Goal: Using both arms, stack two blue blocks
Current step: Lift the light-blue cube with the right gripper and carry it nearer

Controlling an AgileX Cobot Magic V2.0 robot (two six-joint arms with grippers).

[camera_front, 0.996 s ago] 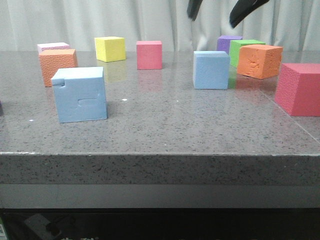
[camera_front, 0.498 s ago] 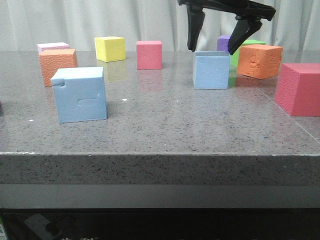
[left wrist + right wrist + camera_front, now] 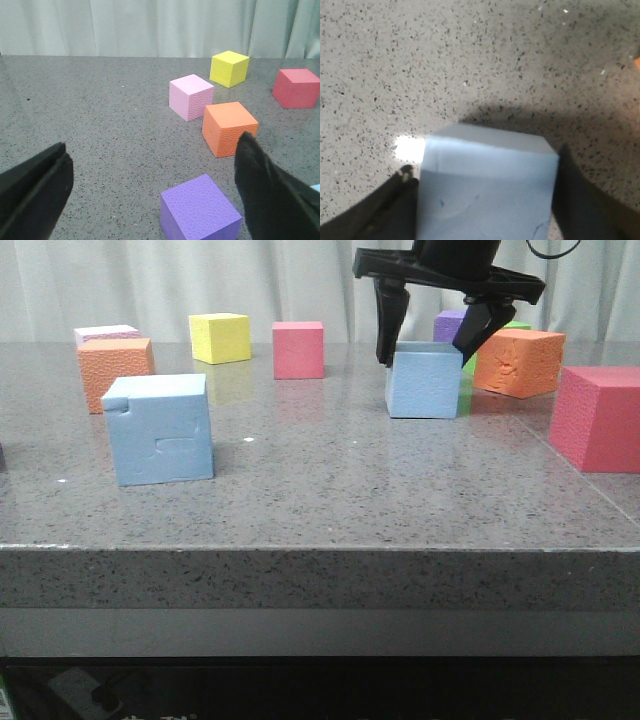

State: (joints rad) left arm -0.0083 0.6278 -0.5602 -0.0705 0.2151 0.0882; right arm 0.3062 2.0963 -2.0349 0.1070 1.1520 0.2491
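Note:
The notched light-blue block [image 3: 160,430] stands at the front left of the table. The plain light-blue block [image 3: 423,380] stands on the table at the middle right. My right gripper [image 3: 423,358] is lowered over it, open, with one finger down each side of its top. In the right wrist view the block [image 3: 485,190] fills the gap of the gripper [image 3: 486,162], with both fingers close against its sides. My left gripper [image 3: 154,142] is open and empty above a purple cube [image 3: 200,210]. It is out of the front view.
An orange cube [image 3: 115,368], a yellow cube [image 3: 220,337] and a red cube [image 3: 298,348] stand at the back left. An orange cube [image 3: 518,362], a purple cube [image 3: 450,325] and a large red cube [image 3: 600,418] crowd the right side.
My right gripper has come down from the top of the view until its fingers straddle the plain blue block. Both blue blocks have stayed in place.

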